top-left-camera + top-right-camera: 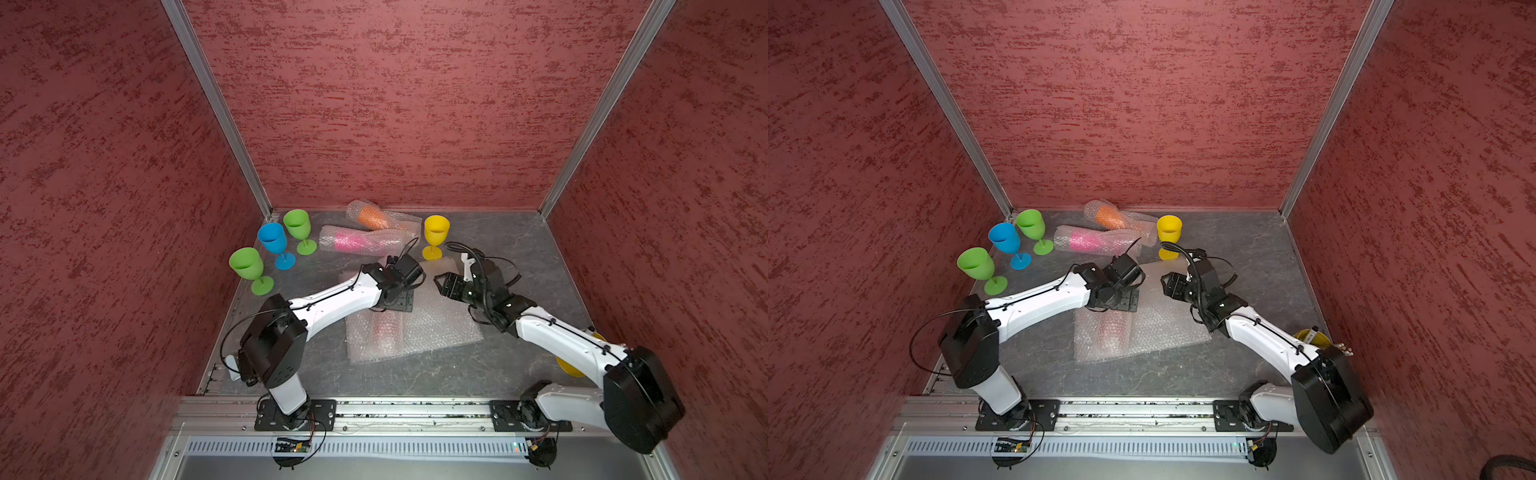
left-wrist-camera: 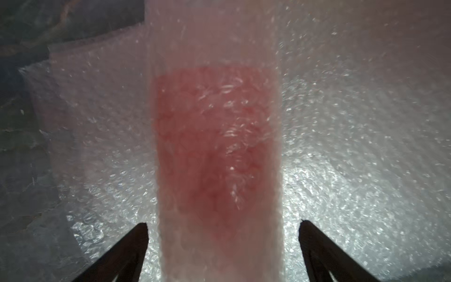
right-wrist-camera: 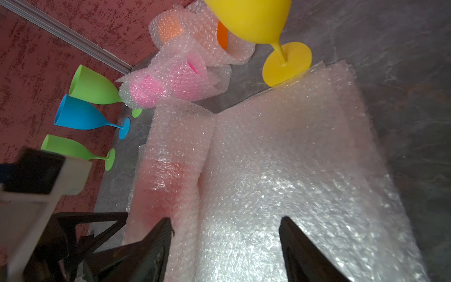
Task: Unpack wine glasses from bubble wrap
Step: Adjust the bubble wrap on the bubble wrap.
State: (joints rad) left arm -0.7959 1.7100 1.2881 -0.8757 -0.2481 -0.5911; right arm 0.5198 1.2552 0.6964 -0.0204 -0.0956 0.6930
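step: we unwrap the red glass, rolled in wrap, mid-table on flat sheets | left gripper open astride it | right gripper open, empty, over sheets | next: we likely pinch the wrap's loose edge, unroll

three goblets back left, two rolls behind, lone goblet right, centre roll apparently on sheets

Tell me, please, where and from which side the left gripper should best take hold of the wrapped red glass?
Probably from above, across the wrapped red glass where the red shows: it lies flat on loose bubble-wrap sheets, and the open left gripper straddles its width.
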